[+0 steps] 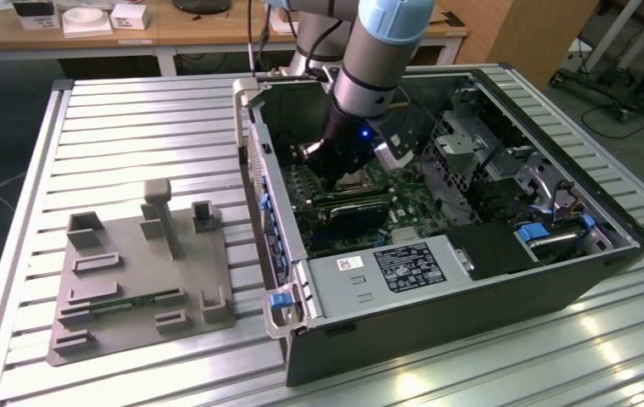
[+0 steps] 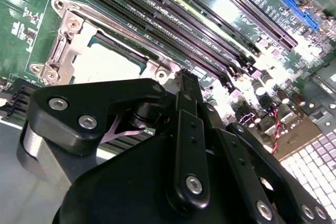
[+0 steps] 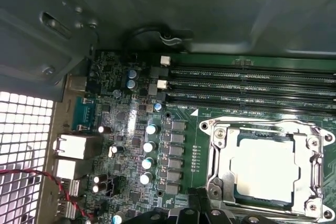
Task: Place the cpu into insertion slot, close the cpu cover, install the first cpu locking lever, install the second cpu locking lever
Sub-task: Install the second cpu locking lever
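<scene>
- The fingers [image 2: 186, 85] are seen pressed together with nothing between them, their tips just beside the slot's [image 3: 265, 169] corner.
- The cpu [image 3: 264, 170] is seated in the slot: a flat square, pale silver-grey top.
- The cover [image 3: 310, 145] is laid over it, a silvery frame around the chip.
- The slot is set in the green board [image 3: 126, 129], beside long memory slots [image 3: 252, 85], inside the open case [image 1: 435, 254].

Robotics laboratory or workshop bench — an open desktop computer case [image 1: 446, 246] lies on a ribbed aluminium-profile table [image 1: 130, 127], beside a grey moulded fixture tray [image 1: 141, 271]. Behind stand wooden desks [image 1: 163, 30] and trailing floor cables [image 1: 627, 102] — a technical workroom's furnishings.
</scene>
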`<state>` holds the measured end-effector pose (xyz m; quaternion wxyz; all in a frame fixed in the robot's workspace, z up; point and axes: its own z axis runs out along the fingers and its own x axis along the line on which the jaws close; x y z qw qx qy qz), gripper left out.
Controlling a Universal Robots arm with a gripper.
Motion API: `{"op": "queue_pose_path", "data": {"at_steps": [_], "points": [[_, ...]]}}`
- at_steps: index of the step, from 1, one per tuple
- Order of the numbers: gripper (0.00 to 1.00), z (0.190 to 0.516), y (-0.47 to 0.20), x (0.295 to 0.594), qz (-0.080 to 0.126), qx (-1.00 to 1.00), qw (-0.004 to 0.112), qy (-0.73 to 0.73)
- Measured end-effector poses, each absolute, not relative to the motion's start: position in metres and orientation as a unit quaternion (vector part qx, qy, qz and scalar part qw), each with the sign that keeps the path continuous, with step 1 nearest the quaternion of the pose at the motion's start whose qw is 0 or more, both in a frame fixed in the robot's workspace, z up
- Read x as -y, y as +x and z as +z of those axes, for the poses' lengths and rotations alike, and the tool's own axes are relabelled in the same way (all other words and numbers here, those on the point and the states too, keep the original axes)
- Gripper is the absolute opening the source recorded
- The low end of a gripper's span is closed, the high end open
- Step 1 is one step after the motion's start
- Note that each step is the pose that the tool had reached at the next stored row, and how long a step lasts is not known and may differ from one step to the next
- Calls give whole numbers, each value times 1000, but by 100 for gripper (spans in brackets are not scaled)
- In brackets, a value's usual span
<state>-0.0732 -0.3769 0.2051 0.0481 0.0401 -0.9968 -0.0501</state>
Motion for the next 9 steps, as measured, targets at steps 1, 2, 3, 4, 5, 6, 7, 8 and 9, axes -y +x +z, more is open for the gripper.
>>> {"op": "queue_pose_path", "data": {"at_steps": [1,2,3,4,5,6,7,8,9], "points": [[11,206,-73,377,-50,997,48,40],[11,207,-73,377,-50,997,47,41],[11,207,-73,377,-50,997,46,41],[11,208,-73,377,-50,997,43,41],[11,208,-73,377,-50,997,39,42],[11,208,-73,377,-49,997,35,42],[11,208,-73,377,-49,997,31,42],[11,209,-73,377,-49,997,28,43],[11,209,-73,377,-49,998,27,43]]}}
